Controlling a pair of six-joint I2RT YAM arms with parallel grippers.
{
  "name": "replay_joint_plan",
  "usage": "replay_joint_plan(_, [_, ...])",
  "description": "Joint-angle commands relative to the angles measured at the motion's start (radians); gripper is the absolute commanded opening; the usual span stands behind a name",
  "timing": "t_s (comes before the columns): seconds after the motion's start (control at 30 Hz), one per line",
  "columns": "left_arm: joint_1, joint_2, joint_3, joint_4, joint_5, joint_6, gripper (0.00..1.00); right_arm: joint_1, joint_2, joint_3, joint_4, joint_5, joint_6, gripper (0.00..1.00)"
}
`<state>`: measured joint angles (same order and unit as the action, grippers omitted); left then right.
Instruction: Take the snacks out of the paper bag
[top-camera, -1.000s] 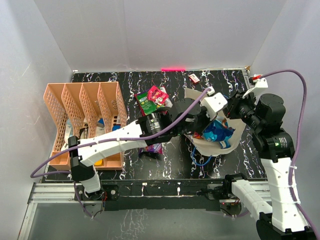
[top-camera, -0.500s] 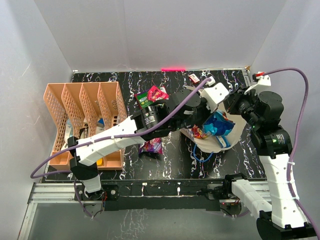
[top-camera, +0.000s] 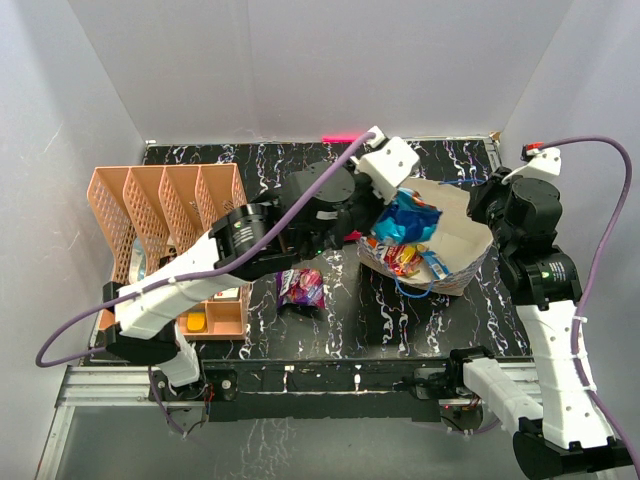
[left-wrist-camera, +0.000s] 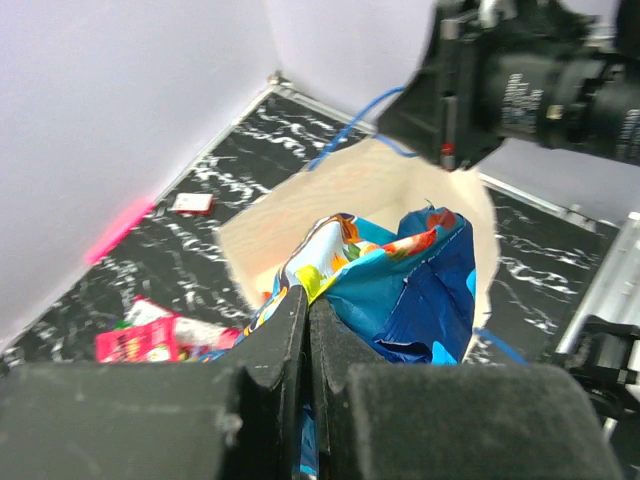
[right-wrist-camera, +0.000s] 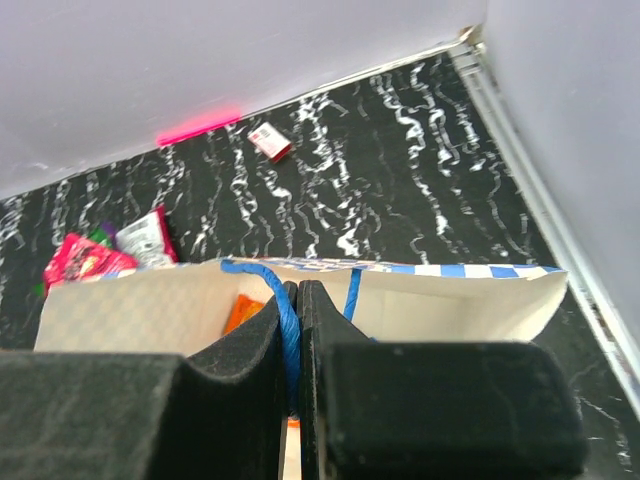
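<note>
Blue packet (left-wrist-camera: 400, 285) between left hand's (left-wrist-camera: 307, 305) fingers

Robot lab test cell: plain white panel walls (top-camera: 300, 60) box in a black marbled table (top-camera: 335, 325), aluminium rail (top-camera: 100, 383) along its near edge.
</note>
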<state>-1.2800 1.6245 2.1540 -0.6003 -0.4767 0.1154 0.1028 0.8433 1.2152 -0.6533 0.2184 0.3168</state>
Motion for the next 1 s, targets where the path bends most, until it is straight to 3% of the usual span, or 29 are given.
replay_joint_plan(0.0, [-0.002, -0.154, -0.046, 0.062, -0.224, 0.077, 0.00, 0.000, -0.029, 0.064, 0.058, 0.175, -0.087, 0.08])
replay_joint_plan(0.1, [-0.002, -0.190, -0.080, 0.050, -0.282, 0.084, 0.00, 0.000, -0.035, 0.066, 0.050, 0.268, -0.135, 0.08])
replay_joint_plan(0.3, [0.000, -0.251, -0.214, 0.112, -0.427, 0.155, 0.00, 0.000, -0.071, 0.066, 0.043, 0.283, -0.177, 0.08])
replay_joint_plan(0.5, [0.044, -0.311, -0.361, 0.154, -0.457, 0.149, 0.00, 0.000, -0.096, 0.109, 0.001, 0.325, -0.203, 0.08])
replay_joint_plan(0.7, [0.218, -0.328, -0.588, 0.268, -0.348, 0.138, 0.00, -0.001, -0.148, 0.135, 0.000, 0.240, -0.208, 0.08])
replay_joint_plan(0.83, [0.333, -0.318, -0.725, 0.349, -0.180, 0.103, 0.00, 0.000, -0.178, 0.129, 0.003, 0.173, -0.209, 0.08])
replay_joint_plan(0.97, [0.347, -0.310, -0.790, 0.355, -0.124, 0.053, 0.00, 0.000, -0.184, 0.133, -0.009, 0.142, -0.214, 0.08])
